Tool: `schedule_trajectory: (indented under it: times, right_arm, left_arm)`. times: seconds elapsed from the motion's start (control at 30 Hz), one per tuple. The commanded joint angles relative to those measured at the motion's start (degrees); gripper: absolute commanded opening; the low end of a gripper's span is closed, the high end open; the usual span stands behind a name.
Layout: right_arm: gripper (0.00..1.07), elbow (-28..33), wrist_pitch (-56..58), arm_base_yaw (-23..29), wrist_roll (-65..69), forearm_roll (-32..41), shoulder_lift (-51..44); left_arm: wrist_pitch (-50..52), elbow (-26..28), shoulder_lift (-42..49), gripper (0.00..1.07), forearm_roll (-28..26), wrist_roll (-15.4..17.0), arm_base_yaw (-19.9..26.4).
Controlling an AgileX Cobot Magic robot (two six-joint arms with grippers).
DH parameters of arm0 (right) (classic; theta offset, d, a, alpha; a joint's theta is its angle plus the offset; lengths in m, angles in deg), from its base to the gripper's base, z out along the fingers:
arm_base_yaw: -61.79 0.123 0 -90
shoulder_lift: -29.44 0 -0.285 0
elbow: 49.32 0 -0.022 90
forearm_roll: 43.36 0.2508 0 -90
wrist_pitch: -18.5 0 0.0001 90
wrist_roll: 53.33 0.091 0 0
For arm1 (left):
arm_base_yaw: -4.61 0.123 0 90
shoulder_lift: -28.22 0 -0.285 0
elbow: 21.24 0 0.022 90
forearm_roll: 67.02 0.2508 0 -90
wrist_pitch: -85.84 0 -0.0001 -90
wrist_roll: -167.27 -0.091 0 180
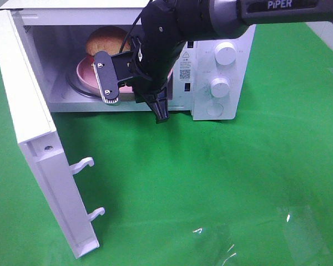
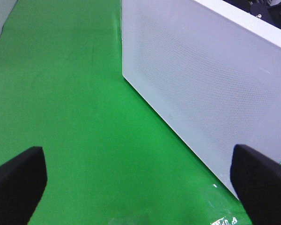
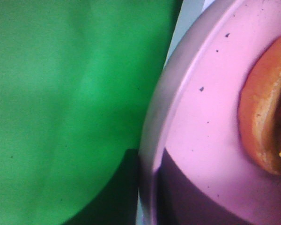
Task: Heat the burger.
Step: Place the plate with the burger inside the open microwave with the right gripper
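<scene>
The burger (image 1: 106, 40), glossy tan bun over a dark patty with a sliver of yellow cheese, sits on the speckled pink round plate (image 1: 84, 75) inside the white microwave oven (image 1: 241, 83), up at eleven o'clock in the high view. It looks light and soft, a loose stack with a slick bun. Squeeze it and it slumps, so I'd take hold of the stiff plate rim instead, on its near edge.

The right gripper (image 1: 136, 110) hangs at the cavity mouth, jaws closed on the plate's rim. The white hinged door (image 1: 28, 122) stands open toward eight o'clock, with the two round dials at three o'clock of the cavity. The left gripper (image 2: 140, 183) is spread and empty, low over the green cloth surface (image 1: 211, 183) behind that door.
</scene>
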Motion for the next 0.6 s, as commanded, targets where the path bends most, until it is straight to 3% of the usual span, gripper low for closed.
schedule_trajectory:
  times: [0.03, 0.4, 0.6]
  right_arm:
    - [0.0, -4.3, -2.3, -0.2, 0.9, -1.4, 1.3]
    - [0.0, -12.0, -1.3, -0.2, 0.9, -1.0, 6.0]
    - [0.0, -12.3, -1.4, -0.1, 0.5, -1.0, 6.8]
  left_arm:
    - [0.2, -0.1, 1.0, 1.03, -0.1, 0.3, -0.3]
    - [0.2, -0.1, 1.0, 1.03, -0.1, 0.3, -0.3]
    - [0.2, -0.1, 1.0, 1.03, -0.1, 0.3, -0.3]
